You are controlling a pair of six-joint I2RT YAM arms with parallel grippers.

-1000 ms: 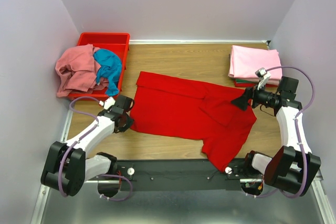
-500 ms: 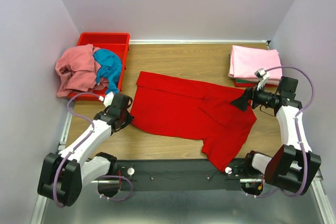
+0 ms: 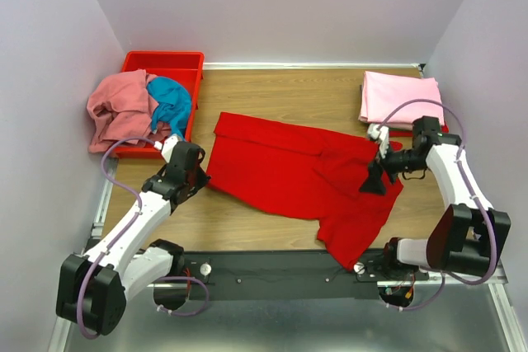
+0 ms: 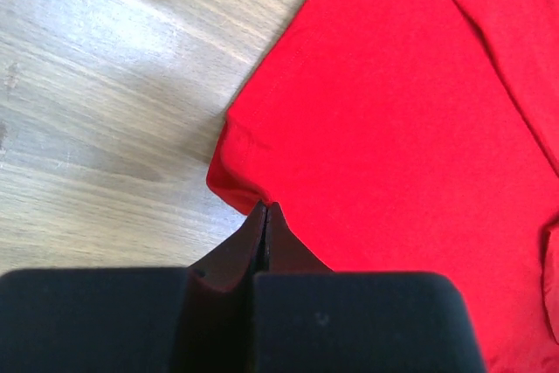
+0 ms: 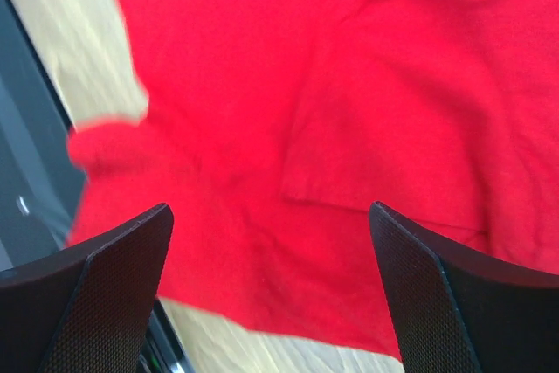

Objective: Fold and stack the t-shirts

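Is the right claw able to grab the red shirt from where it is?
Probably yes. The right claw hangs wide open right above the red shirt, and nothing lies between them.

Red t-shirt (image 3: 289,175) spread flat, pink t-shirt (image 3: 400,98) folded, salmon t-shirt (image 3: 120,109), teal t-shirt (image 3: 172,105) crumpled

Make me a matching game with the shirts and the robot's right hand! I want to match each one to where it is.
Things:
1. red t-shirt
2. light pink t-shirt
3. teal t-shirt
4. right gripper

Places:
A. folded, at the far right of the table
B. open, over the red t-shirt
C. hanging over the side of the red bin
D. spread out in the middle

Pairs: 1-D, 2-A, 3-C, 4-B.
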